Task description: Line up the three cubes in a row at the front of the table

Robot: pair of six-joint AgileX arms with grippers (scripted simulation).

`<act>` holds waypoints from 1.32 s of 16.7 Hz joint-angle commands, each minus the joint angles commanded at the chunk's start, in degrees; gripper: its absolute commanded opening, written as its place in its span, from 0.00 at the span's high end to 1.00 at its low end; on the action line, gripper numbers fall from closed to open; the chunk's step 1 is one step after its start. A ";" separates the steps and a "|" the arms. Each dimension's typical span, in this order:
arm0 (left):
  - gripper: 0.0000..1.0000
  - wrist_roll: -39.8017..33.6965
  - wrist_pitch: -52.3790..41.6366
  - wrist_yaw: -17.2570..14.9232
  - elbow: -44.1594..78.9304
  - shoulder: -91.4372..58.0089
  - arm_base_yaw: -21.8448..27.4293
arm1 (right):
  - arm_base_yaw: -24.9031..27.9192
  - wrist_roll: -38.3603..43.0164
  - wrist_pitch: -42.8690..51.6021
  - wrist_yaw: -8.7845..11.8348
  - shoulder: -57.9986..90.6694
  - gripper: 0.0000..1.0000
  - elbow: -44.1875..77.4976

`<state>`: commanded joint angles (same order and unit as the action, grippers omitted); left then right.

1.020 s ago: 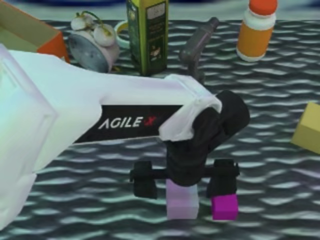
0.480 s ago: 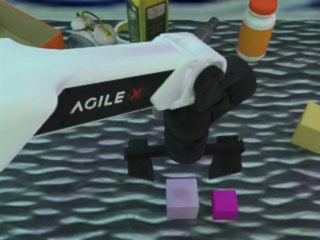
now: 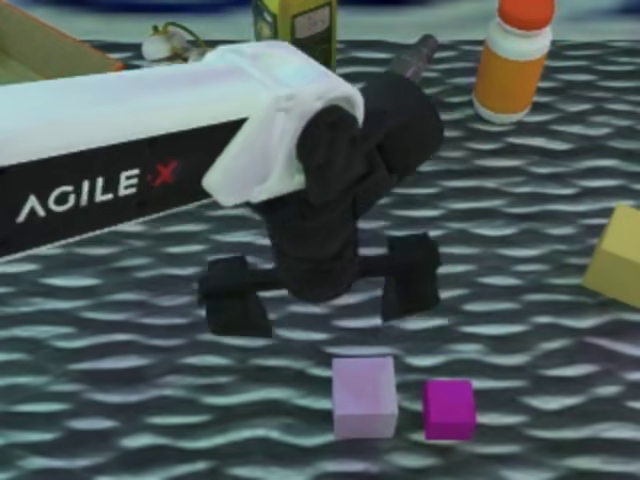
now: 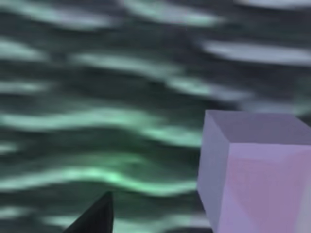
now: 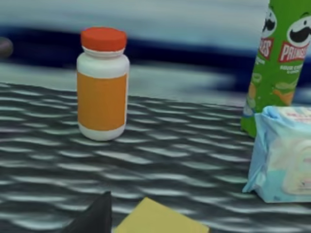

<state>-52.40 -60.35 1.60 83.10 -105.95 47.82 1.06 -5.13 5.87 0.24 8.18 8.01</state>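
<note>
My left gripper [image 3: 322,293] hangs just behind the lilac cube [image 3: 364,396], fingers [image 3: 410,277] spread wide and holding nothing, apart from the block below.

That lilac cube rests flat on the rippled surface [image 3: 120,400] at the front. The magenta cube [image 3: 448,408] sits just to its right with a narrow gap between, so two of the row look placed.

Far to the right of the lilac cube, at the surface's edge, lies the mustard cube [image 3: 618,255]. It is the largest and looks rigid, matte and light, so I judge a square pinch across two opposite flat faces, fingers opened generously, should hold without slip.

I cannot tell my right gripper's state; its wrist camera looks over the mustard cube toward an orange-capped bottle [image 5: 103,82].
</note>
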 joint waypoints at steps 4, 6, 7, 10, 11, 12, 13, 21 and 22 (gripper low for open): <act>0.00 3.70 9.13 0.42 -13.96 17.28 -8.90 | 0.35 -8.96 10.28 -0.10 16.77 0.00 14.49; 0.00 6.92 14.69 0.48 -22.95 28.44 -14.25 | 0.54 -14.20 16.36 -0.22 27.65 0.00 22.73; 0.00 8.96 17.67 0.47 -27.80 34.42 -17.06 | 0.66 -17.15 19.80 -0.29 33.93 0.00 27.31; 0.00 16.58 27.06 0.35 -43.00 52.89 -25.60 | 1.06 -25.77 29.89 -0.50 52.78 0.00 40.49; 0.00 19.48 30.21 0.28 -47.97 58.98 -28.34 | 1.20 -28.52 33.14 -0.57 58.92 0.00 44.66; 0.00 22.48 33.30 0.20 -52.73 64.84 -30.94 | 1.35 -31.21 36.31 -0.63 64.81 0.00 48.72; 0.00 25.52 36.29 0.10 -57.21 70.35 -33.39 | 1.50 -34.00 39.59 -0.69 70.79 0.00 52.96; 0.00 47.70 56.26 -1.24 -80.16 100.29 -46.92 | 2.33 -49.89 57.58 -0.52 101.62 0.00 78.43; 0.00 49.54 57.88 -1.39 -81.38 102.51 -47.78 | 2.38 -51.02 58.76 -0.45 103.77 0.00 80.41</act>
<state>-2.86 -2.47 0.21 1.72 -3.44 0.04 3.44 -56.16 64.63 -0.21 111.95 88.42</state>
